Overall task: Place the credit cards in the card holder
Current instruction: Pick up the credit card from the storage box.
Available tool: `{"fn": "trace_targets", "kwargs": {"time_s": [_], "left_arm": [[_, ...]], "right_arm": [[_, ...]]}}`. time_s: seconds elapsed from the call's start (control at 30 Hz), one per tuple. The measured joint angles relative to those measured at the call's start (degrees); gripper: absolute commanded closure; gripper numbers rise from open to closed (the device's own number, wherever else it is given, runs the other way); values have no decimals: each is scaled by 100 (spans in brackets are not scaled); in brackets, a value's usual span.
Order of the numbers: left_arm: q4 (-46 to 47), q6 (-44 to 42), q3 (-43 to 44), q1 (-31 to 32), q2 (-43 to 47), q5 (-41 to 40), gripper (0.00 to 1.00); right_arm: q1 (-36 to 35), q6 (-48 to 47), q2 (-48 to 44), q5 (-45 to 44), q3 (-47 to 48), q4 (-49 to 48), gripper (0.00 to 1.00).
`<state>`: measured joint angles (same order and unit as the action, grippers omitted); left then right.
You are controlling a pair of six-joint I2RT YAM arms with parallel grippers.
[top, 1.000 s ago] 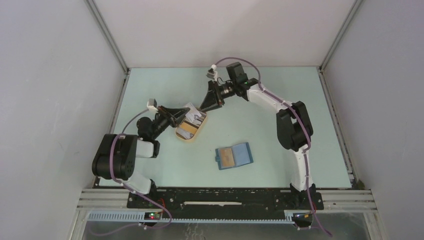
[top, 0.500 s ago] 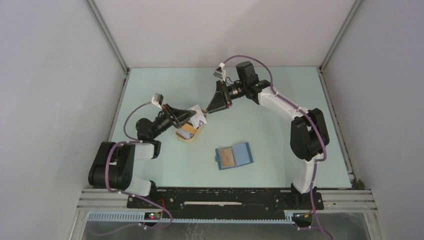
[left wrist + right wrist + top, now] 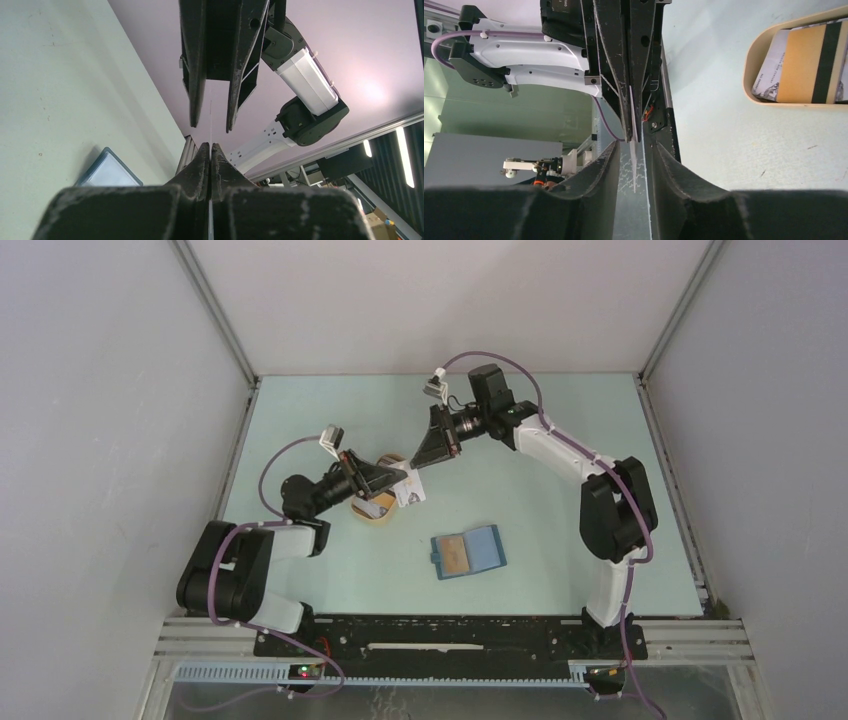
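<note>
I am pinching a pale card (image 3: pixel 411 489) edge-on between my left fingers (image 3: pixel 202 160), clamping it tight above the bench (image 3: pixel 320 410) near the tan tray (image 3: pixel 747 70). My right fingers (image 3: pixel 192 75) are standing apart on either side of the card's free end, not touching it. More cards (image 3: pixel 809 65) are lying in the tray. The card holder (image 3: pixel 468 552) is lying open on the bench, well apart from both.
</note>
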<state>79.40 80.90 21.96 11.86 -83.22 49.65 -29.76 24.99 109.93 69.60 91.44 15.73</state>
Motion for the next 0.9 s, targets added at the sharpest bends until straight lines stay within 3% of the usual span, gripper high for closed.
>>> {"fn": "trace_targets", "kwargs": {"time_s": [0.07,0.2,0.3,0.43,0.6,0.67,0.77,0.9], "left_arm": [[0,-31,0,9,0,-4,100],[4,-44,0,42,0,-13,97],[24,-44,0,55,0,-33,87],[15,-61,-4,83,42,-66,71],[-105,-308,-109,83,415,-195,34],[-240,-492,-232,83,662,-254,2],[-688,-907,-374,63,1062,-367,0],[-2173,-1904,-444,52,1958,-752,0]], "right_arm": [[-42,7,0,13,0,-33,78],[-96,85,0,57,-2,-103,80],[-116,107,-9,79,-37,-190,98],[-125,127,-131,105,-258,-267,100],[-131,-164,-575,85,-809,-282,100],[-83,-455,-879,76,-1104,-170,100],[111,-966,-1384,72,-1506,39,100],[492,-1602,-2031,20,-2166,260,100]]}}
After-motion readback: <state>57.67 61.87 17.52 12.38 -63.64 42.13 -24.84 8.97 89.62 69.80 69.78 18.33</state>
